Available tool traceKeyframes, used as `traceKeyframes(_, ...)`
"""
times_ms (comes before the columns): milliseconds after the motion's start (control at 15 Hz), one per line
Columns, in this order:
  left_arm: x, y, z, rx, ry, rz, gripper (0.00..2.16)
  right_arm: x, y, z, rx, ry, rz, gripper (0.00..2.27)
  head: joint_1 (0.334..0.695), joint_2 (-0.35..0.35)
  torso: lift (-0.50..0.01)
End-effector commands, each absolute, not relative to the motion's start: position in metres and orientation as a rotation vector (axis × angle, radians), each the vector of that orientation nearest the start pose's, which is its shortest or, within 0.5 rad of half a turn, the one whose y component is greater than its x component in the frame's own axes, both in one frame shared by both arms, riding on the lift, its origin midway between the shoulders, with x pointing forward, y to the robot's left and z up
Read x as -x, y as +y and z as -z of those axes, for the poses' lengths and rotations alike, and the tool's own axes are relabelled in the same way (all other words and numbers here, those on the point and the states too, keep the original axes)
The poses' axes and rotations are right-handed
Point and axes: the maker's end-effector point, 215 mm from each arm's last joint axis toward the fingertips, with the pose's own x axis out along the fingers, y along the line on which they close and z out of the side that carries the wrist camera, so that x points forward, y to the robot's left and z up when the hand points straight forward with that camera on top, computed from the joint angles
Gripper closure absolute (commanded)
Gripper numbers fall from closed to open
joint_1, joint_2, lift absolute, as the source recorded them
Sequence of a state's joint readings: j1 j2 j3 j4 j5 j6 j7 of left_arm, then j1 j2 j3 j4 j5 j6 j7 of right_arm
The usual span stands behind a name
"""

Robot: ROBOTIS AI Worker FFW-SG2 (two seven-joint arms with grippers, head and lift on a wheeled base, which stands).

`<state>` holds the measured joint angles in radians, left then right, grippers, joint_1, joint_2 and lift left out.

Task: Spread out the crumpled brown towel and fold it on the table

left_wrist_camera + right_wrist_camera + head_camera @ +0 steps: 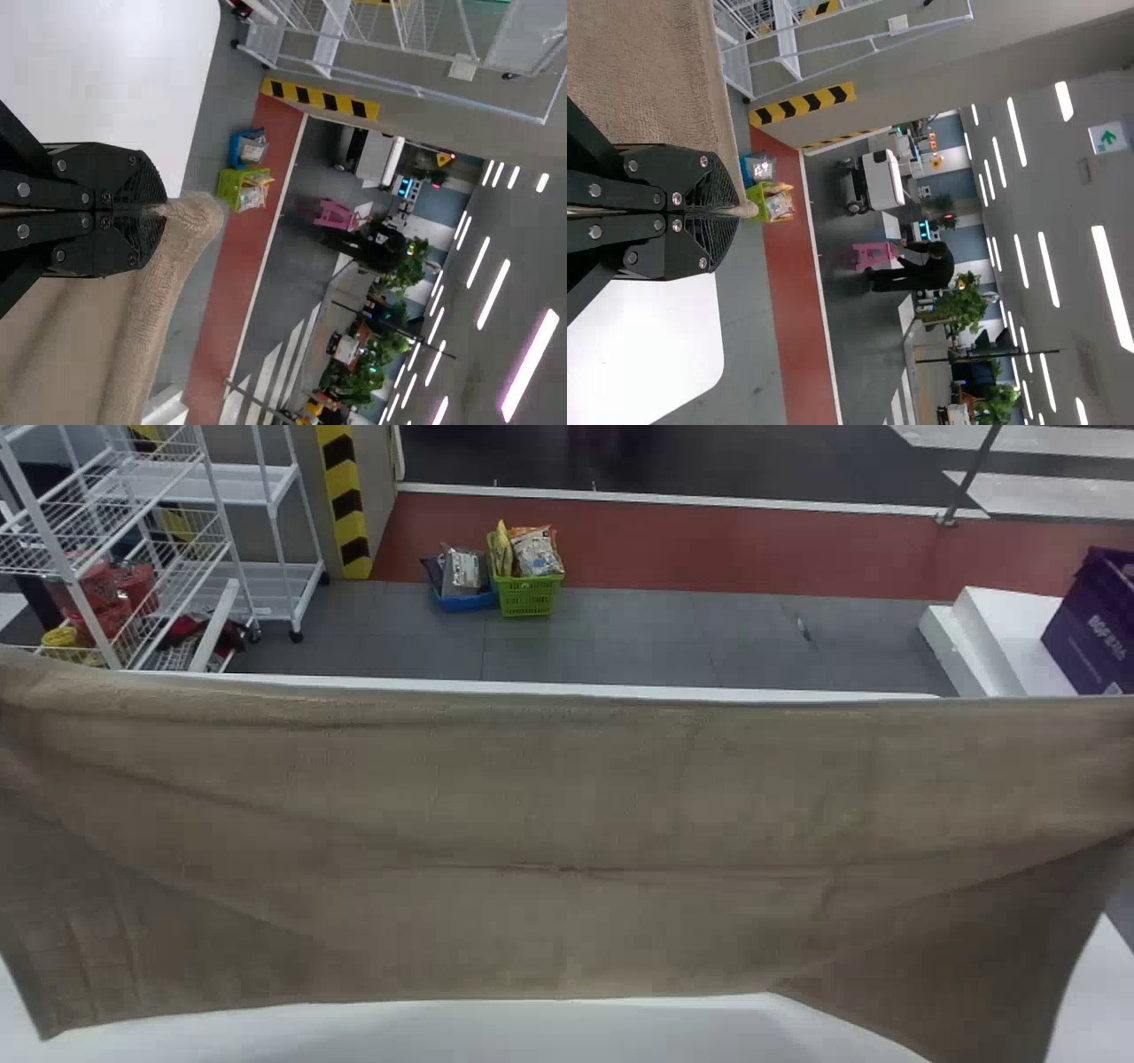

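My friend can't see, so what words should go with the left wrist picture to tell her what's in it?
The robot's left claw pinches one end of the brown towel's top edge. Near it is the white table; beyond, a green basket and a blue basket sit on the floor.

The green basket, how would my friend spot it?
Look beyond the wide brown towel to the grey floor, near the red strip. Two small containers of packets stand there. Yours is the green basket, right of the blue one and taller.
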<state>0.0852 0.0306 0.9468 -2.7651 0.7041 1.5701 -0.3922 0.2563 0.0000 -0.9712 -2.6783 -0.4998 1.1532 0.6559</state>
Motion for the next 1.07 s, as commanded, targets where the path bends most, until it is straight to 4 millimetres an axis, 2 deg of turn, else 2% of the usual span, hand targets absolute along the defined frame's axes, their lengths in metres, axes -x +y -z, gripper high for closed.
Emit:
traceKeyframes(0, -0.361, 0.357, 0.148, 0.299, 0.227, 0.145, 1.30, -0.349, -0.401, 0.146, -0.199, 0.116, -0.132, 1.48, 0.693, -0.079, -0.127)
traceKeyframes(200, -0.339, 0.362, 0.124, 0.283, 0.168, 0.148, 1.30, -0.332, -0.396, 0.139, -0.212, 0.120, -0.160, 1.48, 0.684, -0.062, -0.127)
traceKeyframes(333, -0.328, 0.362, 0.114, 0.273, 0.146, 0.154, 1.30, -0.324, -0.393, 0.143, -0.236, 0.146, -0.168, 1.48, 0.683, -0.057, -0.127)
traceKeyframes(533, -0.329, 0.366, 0.111, 0.242, 0.147, 0.141, 1.29, -0.326, -0.410, 0.144, -0.233, 0.142, -0.117, 1.48, 0.694, -0.060, -0.127)
traceKeyframes(600, -0.343, 0.370, 0.120, 0.225, 0.178, 0.116, 1.29, -0.341, -0.411, 0.161, -0.234, 0.180, -0.097, 1.48, 0.695, -0.066, -0.127)
traceKeyframes(733, -0.381, 0.372, 0.150, 0.196, 0.265, 0.065, 1.29, -0.378, -0.410, 0.197, -0.235, 0.258, -0.061, 1.48, 0.692, -0.067, -0.127)
traceKeyframes(933, -0.423, 0.364, 0.215, 0.205, 0.417, 0.023, 1.30, -0.414, -0.395, 0.261, -0.220, 0.376, -0.063, 1.48, 0.695, -0.052, -0.127)
traceKeyframes(1000, -0.426, 0.357, 0.237, 0.239, 0.464, 0.041, 1.30, -0.429, -0.390, 0.269, -0.190, 0.367, -0.080, 1.48, 0.695, -0.049, -0.127)
